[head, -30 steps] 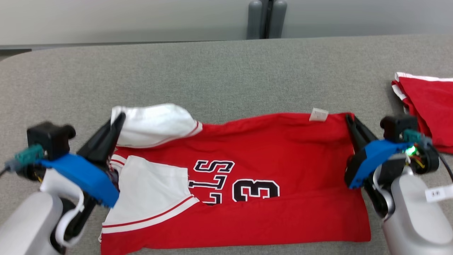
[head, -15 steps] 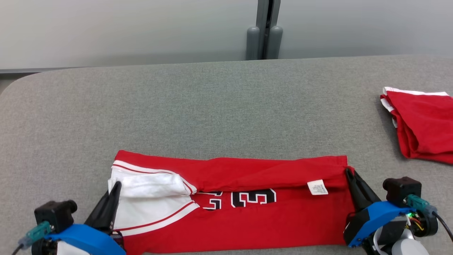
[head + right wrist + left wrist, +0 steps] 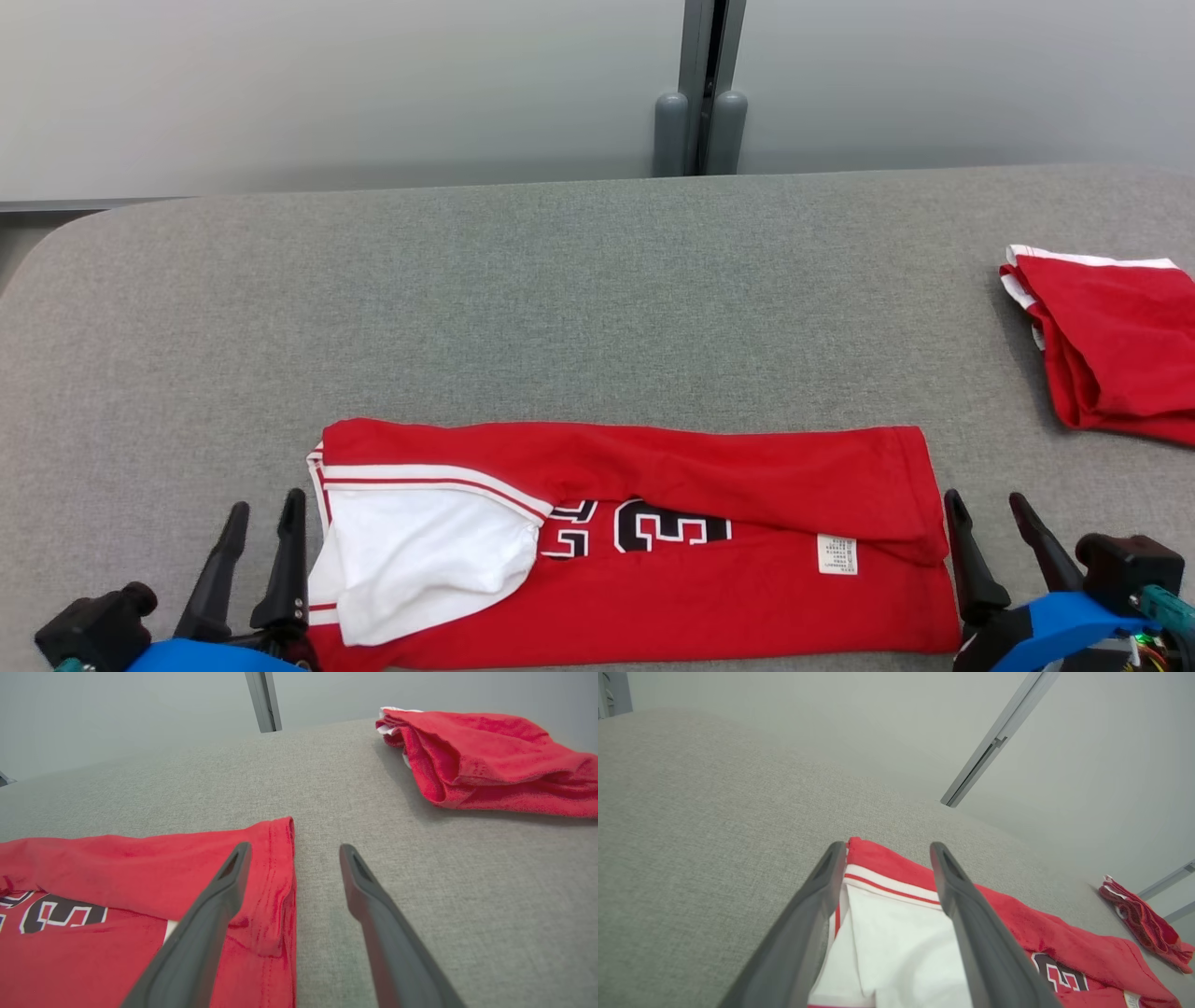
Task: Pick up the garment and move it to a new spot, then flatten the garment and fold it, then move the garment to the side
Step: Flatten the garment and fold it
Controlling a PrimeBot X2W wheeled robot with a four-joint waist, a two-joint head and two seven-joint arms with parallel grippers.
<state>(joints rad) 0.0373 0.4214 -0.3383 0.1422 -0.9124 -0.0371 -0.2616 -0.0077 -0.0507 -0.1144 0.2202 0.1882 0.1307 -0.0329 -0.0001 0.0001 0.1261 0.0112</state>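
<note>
At about 7 o'clock in the head view, the left end effector (image 3: 269, 504) stands with its two dark fingers spread well apart and nothing between them. Its inner finger is just beside the left edge of the garment (image 3: 653, 467). In the left wrist view those fingers frame the white sleeve (image 3: 896, 942) and its red-striped trim without pinching the cloth.

The garment - a red jersey - lies at 6 o'clock on the grey tabletop (image 3: 560, 299), close to the near edge. It is folded lengthwise into a long band, and the far half is laid over toward the robot. The white sleeve bulges at the band's left end. Black-and-white lettering (image 3: 653, 525) peeks from under the fold, with a small white label (image 3: 836, 553) to its right.

At 5 o'clock the right end effector (image 3: 983, 499) is likewise wide open and empty. One finger hangs over the garment's right hem, the other over bare tabletop.

Well apart, at 3 o'clock, a second red garment (image 3: 1111, 355) sits folded against the right edge of the head view.
</note>
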